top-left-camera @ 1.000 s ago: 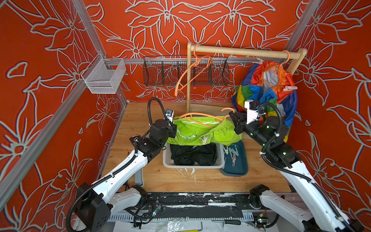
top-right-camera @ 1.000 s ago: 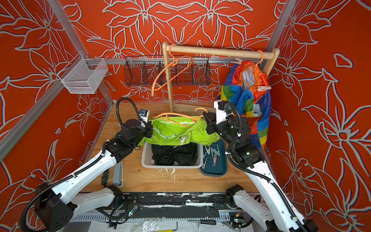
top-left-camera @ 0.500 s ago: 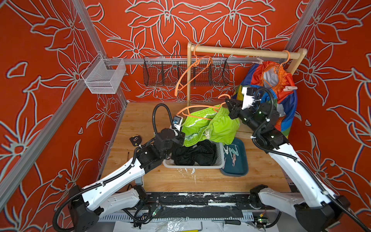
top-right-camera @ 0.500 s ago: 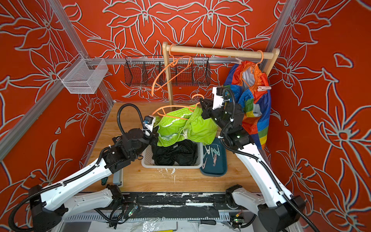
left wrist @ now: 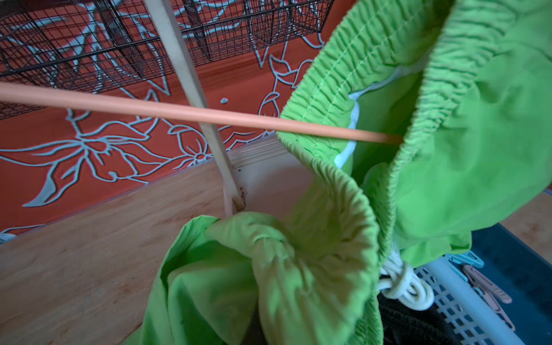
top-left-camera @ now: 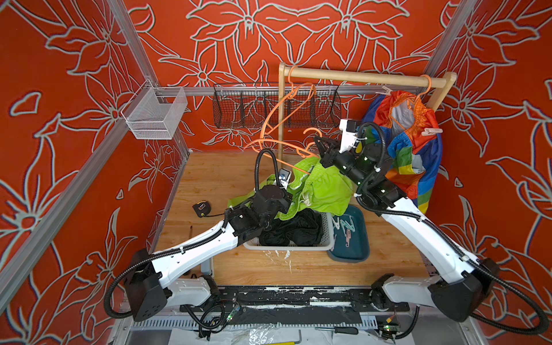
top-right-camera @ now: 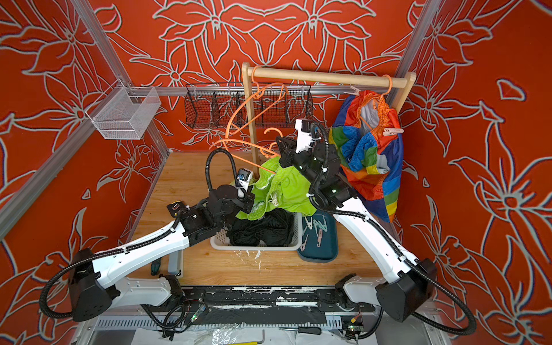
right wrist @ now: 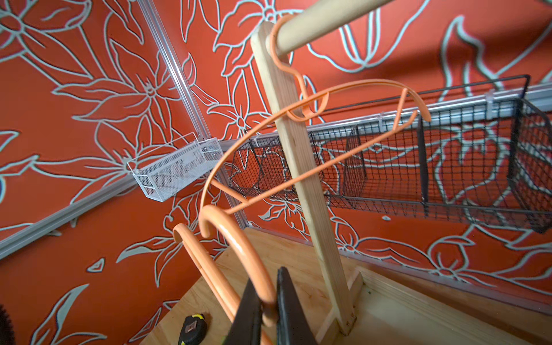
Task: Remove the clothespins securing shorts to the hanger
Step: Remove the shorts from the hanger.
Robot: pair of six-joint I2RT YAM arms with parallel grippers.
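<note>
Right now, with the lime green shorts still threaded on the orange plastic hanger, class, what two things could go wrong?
One: the orange plastic hanger runs through the elastic waistband of the lime green fabric shorts, so pulling could snag it. Two: the right gripper holds that hanger's hook close to the empty orange hanger on the wooden rail; they might tangle.

The left gripper (top-left-camera: 284, 206) has its fingertips buried in the lime green shorts (top-left-camera: 324, 191). The orange hanger (left wrist: 179, 112) vanishes inside their waistband. The right gripper (right wrist: 267, 316) is cut off by the wrist view's edge. The black shorts (top-left-camera: 298, 230) lie half covered. The clothespins (top-left-camera: 346, 227) in the tray (top-left-camera: 355, 248) are too small to count.
</note>
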